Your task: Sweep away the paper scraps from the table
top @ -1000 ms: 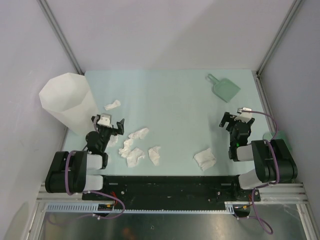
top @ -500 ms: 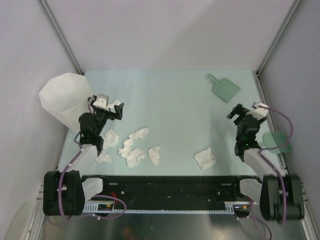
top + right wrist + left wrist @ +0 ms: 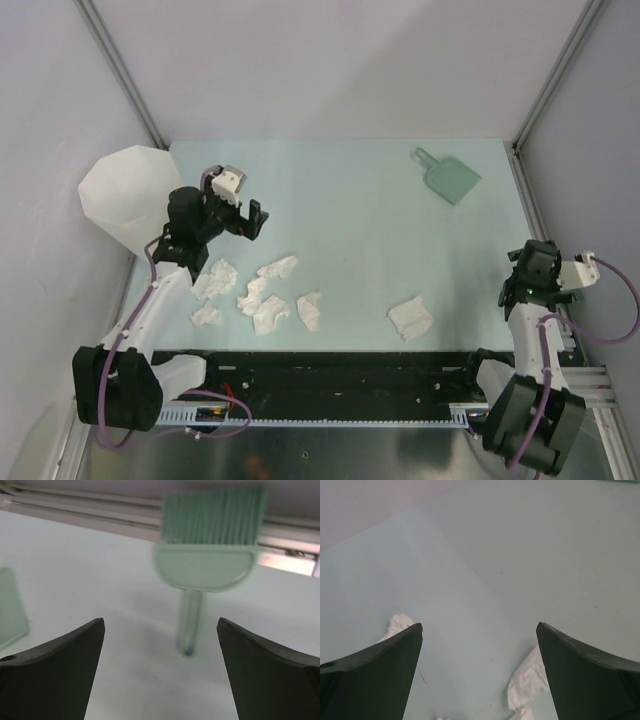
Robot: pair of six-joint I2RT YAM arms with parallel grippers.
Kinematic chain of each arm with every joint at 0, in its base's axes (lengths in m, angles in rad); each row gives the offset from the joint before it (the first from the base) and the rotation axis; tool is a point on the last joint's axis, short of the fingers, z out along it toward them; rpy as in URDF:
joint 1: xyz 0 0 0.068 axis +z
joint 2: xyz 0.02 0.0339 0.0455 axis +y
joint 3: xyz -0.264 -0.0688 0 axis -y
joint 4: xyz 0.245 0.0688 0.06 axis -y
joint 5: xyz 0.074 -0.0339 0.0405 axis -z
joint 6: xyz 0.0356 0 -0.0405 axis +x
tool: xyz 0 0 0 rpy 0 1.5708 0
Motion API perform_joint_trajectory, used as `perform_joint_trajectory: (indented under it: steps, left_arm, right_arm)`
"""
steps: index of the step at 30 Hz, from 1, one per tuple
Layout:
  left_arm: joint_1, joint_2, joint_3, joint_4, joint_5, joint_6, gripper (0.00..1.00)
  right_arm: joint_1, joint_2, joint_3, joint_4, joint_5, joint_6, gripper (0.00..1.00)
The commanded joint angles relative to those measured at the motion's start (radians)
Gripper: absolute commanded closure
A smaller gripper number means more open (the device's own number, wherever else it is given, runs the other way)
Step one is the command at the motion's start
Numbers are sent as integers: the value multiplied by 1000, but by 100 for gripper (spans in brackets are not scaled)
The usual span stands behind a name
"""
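Right gripper swung over to face the brush, likely for a grab. It and left gripper both gape empty.

Crumpled paper scraps clustered front-left on table; dustpan back-right; bin left edge.

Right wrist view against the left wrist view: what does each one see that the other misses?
Only the right wrist view shows a green brush, lying near the right edge of the table. Only the left wrist view shows paper scraps. Both show the table, and the right gripper and left gripper each stand open, empty.
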Motion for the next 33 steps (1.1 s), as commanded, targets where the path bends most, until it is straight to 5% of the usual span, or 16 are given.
perform_joint_trajectory:
  steps: [1,10,19,24,28,33]
  left_arm:
    - [-21,-5,100,-211,-42,54,0]
    - [-27,-7,109,-251,-44,70,0]
    - [-27,-18,97,-251,-59,101,0]
    - [-27,-19,107,-253,-67,113,0]
    - [-27,-22,108,-254,-72,122,0]
    - [-25,-19,111,-257,-76,124,0]
  right_arm:
    - [-77,83,21,-54,-112,97,0]
    - [-120,273,24,-16,-63,183,1]
    - [-122,536,151,-65,-93,177,20]
    - [-113,576,151,-30,-177,122,68]
    - [-64,632,167,113,-419,-90,76]
    - [117,758,323,-23,-514,-366,76]
